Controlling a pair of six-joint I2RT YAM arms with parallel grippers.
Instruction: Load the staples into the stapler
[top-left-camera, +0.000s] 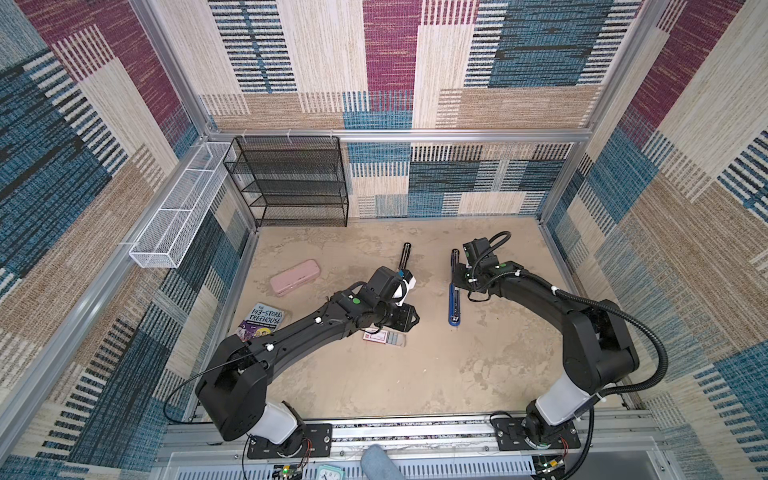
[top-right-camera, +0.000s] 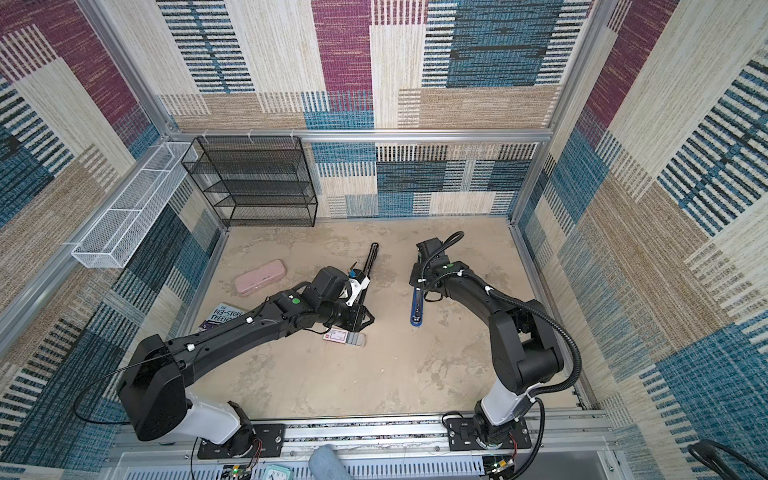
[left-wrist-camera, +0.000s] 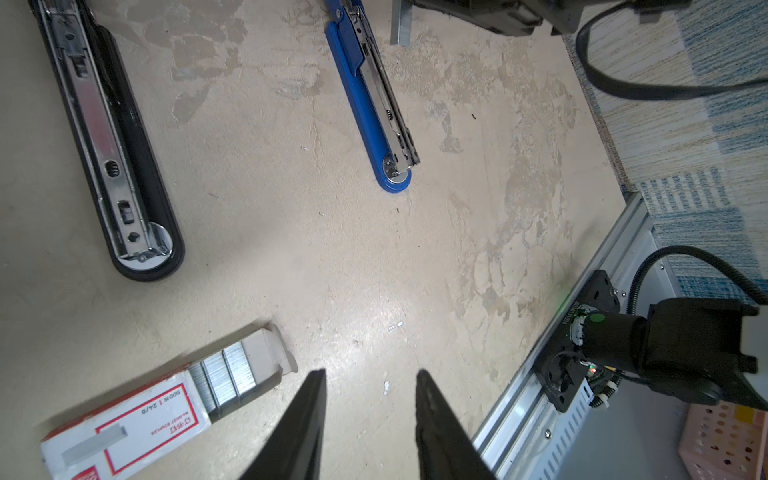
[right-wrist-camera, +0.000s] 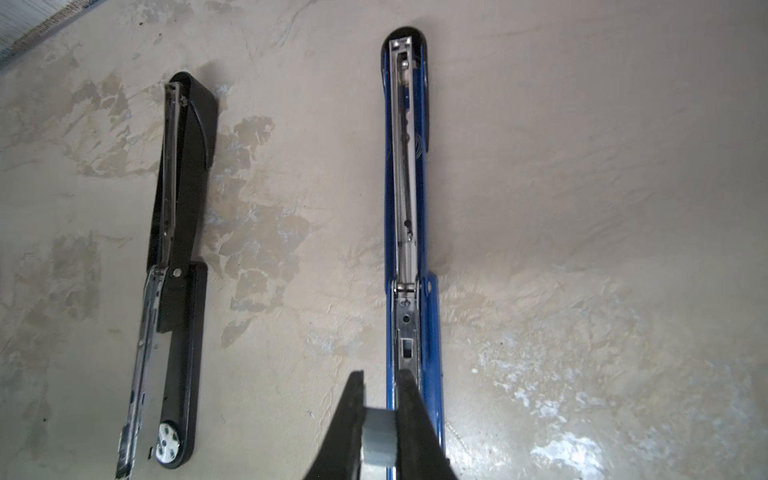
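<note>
Bimanual rig at the tabletop (top-left-camera: 415, 382), seen from above and from both wrists. The right tool (right-wrist-camera: 380, 374) is closed on a short grey staple strip (right-wrist-camera: 378, 436) and hangs over the blue stapler (right-wrist-camera: 420, 166), above the half that carries the bare metal channel. The strip does not touch the channel. The blue stapler lies folded out flat, its length running away from the robot in both top views (top-left-camera: 454, 305). The black stapler (right-wrist-camera: 183, 208) lies beside it on the left, also folded out flat and apart from it.

The left tool (left-wrist-camera: 370, 374) stands part open with nothing between its fingers, just beside the staple box (left-wrist-camera: 124, 424). That white, red-edged box lies flat, nearer the robot than either stapler. Its tray is slid out, with the remaining staples (left-wrist-camera: 226, 374) in rows inside. Further left lie a pink pencil case (top-left-camera: 295, 277) and a book (top-left-camera: 264, 322); a black mesh shelf (top-left-camera: 291, 183) stands at the back wall.
</note>
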